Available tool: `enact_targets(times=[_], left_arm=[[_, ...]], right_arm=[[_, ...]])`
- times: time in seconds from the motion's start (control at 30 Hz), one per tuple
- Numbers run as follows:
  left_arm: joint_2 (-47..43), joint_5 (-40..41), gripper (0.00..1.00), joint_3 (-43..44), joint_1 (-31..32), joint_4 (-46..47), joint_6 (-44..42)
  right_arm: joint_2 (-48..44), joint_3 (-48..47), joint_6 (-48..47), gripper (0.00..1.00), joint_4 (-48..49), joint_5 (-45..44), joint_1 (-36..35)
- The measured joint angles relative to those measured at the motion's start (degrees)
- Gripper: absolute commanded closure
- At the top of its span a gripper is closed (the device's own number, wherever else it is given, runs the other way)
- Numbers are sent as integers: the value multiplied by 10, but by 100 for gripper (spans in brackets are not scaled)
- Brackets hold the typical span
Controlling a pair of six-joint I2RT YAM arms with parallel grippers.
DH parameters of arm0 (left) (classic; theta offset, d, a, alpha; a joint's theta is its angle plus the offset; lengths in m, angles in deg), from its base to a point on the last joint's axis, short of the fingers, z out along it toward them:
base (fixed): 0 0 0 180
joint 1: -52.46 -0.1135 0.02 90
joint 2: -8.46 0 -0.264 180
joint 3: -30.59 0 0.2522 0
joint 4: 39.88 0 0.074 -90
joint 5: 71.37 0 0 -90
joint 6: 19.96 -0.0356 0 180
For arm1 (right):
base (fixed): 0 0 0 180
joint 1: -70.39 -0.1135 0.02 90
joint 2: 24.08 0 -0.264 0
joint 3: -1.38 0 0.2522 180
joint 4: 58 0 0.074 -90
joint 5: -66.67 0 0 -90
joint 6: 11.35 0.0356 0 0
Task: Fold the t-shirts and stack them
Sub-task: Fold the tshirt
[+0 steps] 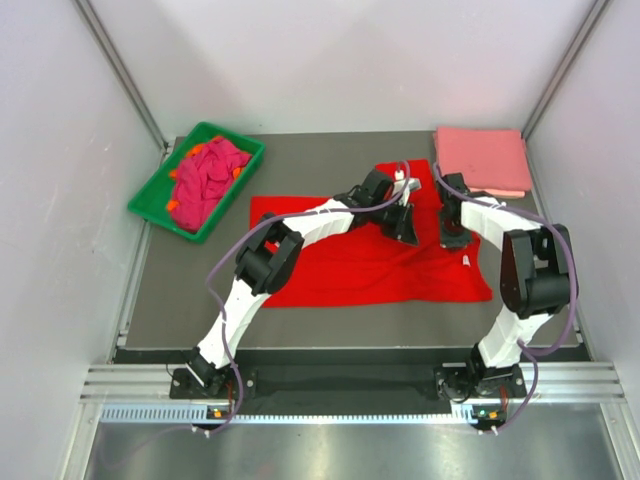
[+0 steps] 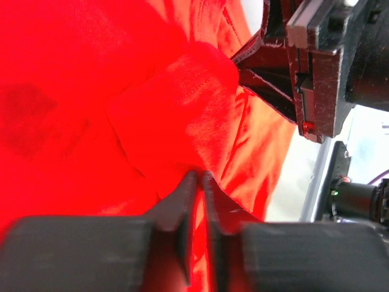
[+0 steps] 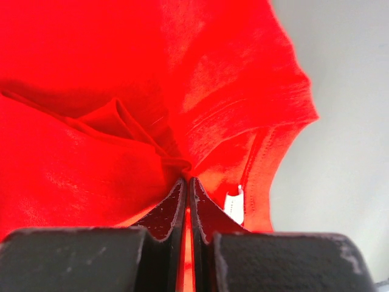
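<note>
Found red t-shirt (image 1: 340, 270) spread at ctr of bench (image 1: 170, 290). Top view couldn't resolve grips; wrist views did: left hand (image 2: 199, 176) pinched a raised red fold, right hand (image 3: 186, 182) pinched cloth beside neck label (image 3: 234, 204). Folded pink t-shirt (image 1: 480, 160) at far-right corner; magenta t-shirts (image 1: 212, 172) in green tray (image 1: 165, 222), far-left.

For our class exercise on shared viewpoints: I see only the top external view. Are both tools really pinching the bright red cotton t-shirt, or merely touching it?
Observer: The left wrist view shows the left tool shut on a raised fold of the bright red cotton t-shirt.
Operator: And the right one?
Observer: The right tool is shut too, with cloth gathered at its tips beside a stitched hem.
</note>
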Motion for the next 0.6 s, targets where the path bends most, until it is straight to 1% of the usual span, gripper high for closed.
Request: enact_targets(times=[0.03,0.07,0.23,0.33,0.5,0.6], left_arm=[[0,0,97,1,0,1,1],[0,-1,100,2,0,2,2],[0,3,100,5,1,5,2],[0,22,100,5,1,3,0],[-3,76,100,-2,2,0,-3],[-20,116,100,-35,2,3,-2]], right_arm=[[-2,-2,0,100,-1,-2,0],[-3,-5,0,100,-3,-5,0],[-8,-32,0,100,-3,-12,0],[-8,-54,-1,100,-3,-12,0],[-8,-92,-10,100,-2,-19,0],[-7,-111,-22,100,2,-26,0]])
